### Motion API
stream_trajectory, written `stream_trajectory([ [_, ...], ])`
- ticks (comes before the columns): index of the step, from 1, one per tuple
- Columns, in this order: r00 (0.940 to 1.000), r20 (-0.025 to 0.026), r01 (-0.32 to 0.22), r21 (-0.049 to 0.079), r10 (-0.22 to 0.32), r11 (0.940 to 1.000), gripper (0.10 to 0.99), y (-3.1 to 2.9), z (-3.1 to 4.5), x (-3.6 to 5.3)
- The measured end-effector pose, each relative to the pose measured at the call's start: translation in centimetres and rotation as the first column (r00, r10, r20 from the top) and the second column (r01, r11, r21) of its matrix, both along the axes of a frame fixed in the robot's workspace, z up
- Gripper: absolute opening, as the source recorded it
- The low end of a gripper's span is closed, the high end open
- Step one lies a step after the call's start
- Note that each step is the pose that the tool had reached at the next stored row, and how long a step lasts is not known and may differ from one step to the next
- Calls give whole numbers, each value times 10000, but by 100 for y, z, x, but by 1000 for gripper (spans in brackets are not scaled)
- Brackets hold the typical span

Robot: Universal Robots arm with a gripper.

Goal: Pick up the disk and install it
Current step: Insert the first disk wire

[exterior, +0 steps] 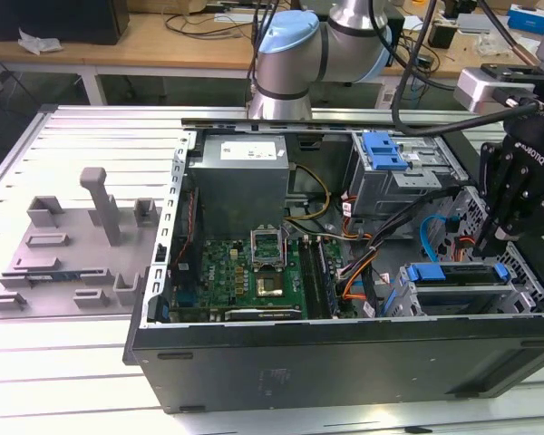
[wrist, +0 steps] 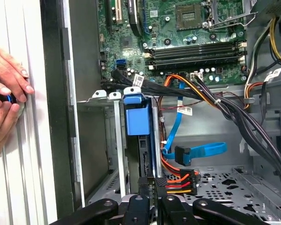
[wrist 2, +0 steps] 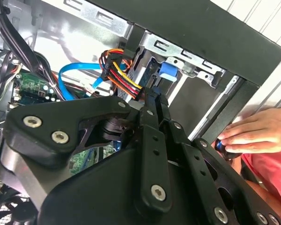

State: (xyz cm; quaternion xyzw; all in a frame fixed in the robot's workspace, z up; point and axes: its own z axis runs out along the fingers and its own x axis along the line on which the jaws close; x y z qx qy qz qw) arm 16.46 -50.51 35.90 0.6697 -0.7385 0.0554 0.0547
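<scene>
An open computer case point(exterior: 344, 362) lies on the ribbed surface point(exterior: 63, 362). At lower right, the disk point(exterior: 458, 276) sits in its bay, long axis across the frame. The pincer point(exterior: 483, 246) hovers beside it, fingers narrow.

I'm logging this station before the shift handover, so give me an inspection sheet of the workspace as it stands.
Surface: ribbed white metal table, carrying an open computer case lying on its side.
Job's things: the disk, blue rail showing, sits in the drive bay at the exterior view's right.
Clutter: grey plastic fixture tray beside the case.
Grippers: gripper shut, fingertips at the rear edge of the disk in the first wrist view.
Cables: blue data cable and orange-red-yellow power connector loose near the bay.
Surroundings: a person's two hands hold a small dark device outside the case wall; wooden bench behind.
</scene>
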Motion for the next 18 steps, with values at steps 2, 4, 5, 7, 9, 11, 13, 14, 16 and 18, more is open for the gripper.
stream_trajectory([
  [2, 10000, -2, -1, -9, 1, 10000, 165, 1, -3, 8],
  [4, 10000, -2, 1, -17, -1, 10000, 165, 1, -6, 11],
  [5, 10000, -3, 2, -19, -2, 10000, 165, 0, -6, 11],
  [7, 10000, -2, 1, -19, -1, 10000, 165, 0, -6, 11],
  [9, 10000, -3, 1, -19, -1, 10000, 165, 0, -7, 11],
  [11, 10000, -3, 0, -16, 0, 10000, 165, -5, -10, 12],
  [13, 10000, -3, 0, -20, 0, 10000, 165, -9, -12, 11],
  [14, 10000, -2, 1, -22, -1, 10000, 165, -10, -14, 11],
  [16, 10000, -2, 1, -20, -1, 10000, 165, -11, -23, 11],
  [18, 10000, -3, 1, -19, -1, 10000, 165, -11, -29, 10],
])
